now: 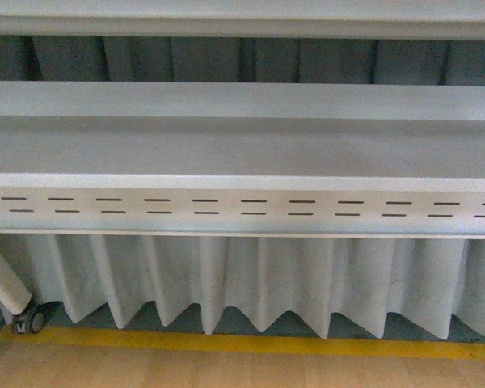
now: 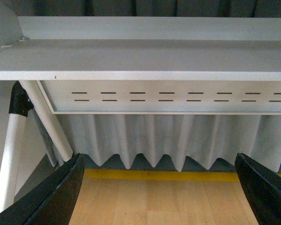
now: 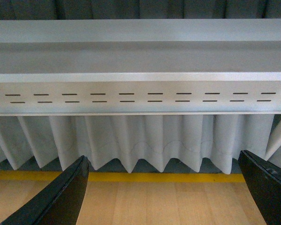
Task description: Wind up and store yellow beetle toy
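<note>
The yellow beetle toy is out of view in all three views. My left gripper (image 2: 159, 187) is open, its two black fingers (image 2: 61, 192) spread wide with only wooden floor between them. In its own wrist view my right gripper (image 3: 164, 190) also stands open, black fingers (image 3: 65, 197) far apart and nothing held. Neither arm shows in the front view. Both wrist cameras face a grey shelf unit (image 2: 145, 58) from in front and slightly below its top.
A grey metal shelf (image 1: 242, 145) with a slotted front panel (image 1: 242, 208) spans the front view. A white pleated curtain (image 1: 250, 283) hangs beneath it. A yellow floor stripe (image 1: 250, 343) borders the wooden floor (image 1: 226, 372). White frame legs (image 2: 42, 117) stand beside the left gripper.
</note>
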